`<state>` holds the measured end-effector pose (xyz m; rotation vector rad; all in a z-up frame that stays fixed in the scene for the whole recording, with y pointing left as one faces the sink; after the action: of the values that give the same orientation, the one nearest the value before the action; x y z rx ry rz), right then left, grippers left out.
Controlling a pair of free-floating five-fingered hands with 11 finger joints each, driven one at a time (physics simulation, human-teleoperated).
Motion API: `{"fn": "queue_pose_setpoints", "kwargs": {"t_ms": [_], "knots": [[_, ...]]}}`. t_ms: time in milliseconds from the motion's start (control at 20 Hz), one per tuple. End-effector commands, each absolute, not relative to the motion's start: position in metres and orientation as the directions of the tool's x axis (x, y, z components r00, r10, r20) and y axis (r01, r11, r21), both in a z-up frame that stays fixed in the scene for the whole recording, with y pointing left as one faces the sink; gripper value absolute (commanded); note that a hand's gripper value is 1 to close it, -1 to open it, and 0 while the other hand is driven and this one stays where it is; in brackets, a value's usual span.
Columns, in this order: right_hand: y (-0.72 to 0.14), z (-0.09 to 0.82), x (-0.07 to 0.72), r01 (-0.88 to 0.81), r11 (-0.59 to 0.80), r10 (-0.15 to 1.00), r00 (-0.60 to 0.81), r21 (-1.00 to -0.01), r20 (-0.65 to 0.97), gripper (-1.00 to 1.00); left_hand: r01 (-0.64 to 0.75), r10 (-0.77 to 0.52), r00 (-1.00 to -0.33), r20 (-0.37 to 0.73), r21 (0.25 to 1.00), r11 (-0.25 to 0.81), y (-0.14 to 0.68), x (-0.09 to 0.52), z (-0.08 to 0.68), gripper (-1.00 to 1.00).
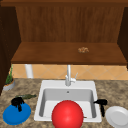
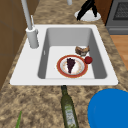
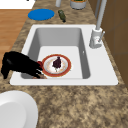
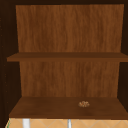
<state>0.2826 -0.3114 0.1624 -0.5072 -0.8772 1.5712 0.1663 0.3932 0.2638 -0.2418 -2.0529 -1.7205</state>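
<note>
Right black hand [image 1: 101, 103], fingers loosely hanging and holding nothing, hovers at the white sink's [image 1: 45, 84] right rim near the orange-rimmed plate [image 3: 56, 65] inside, untouched; left black hand [image 1: 17, 102] rests over the blue round dish [image 1: 15, 115]

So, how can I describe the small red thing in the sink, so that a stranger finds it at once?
Look into the white sink, at the red-rimmed plate on its floor. The small red ball lies just off that plate's rim, next to a brown lump of food. It is the one plain, round, bright red piece there, with the right hand closest to it.
</note>
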Motion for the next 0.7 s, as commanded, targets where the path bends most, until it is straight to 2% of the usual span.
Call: {"fn": "queue_pose_setpoints", "kwargs": {"t_ms": [0,200,650], "knots": [[-0.303,0.173,0.313,-0.648,-0.018,0.969,-0.197,-0.762,0.145,-1.0,0.41,-0.149,-0.884,0.443,0.888,0.207,0.393,0.166,0.264,0.0],[-0.284,0.172,0.336,-0.64,-0.046,0.978,-0.184,-0.767,0.094,-1.0,0.41,-0.149,-0.884,0.443,0.888,0.207,0.393,0.166,0.264,0.0],[-0.235,0.156,0.375,-0.52,-0.074,0.991,-0.136,-0.851,-0.003,-1.0,0.41,-0.149,-0.884,0.443,0.888,0.207,0.393,0.166,0.264,0.0]]}}
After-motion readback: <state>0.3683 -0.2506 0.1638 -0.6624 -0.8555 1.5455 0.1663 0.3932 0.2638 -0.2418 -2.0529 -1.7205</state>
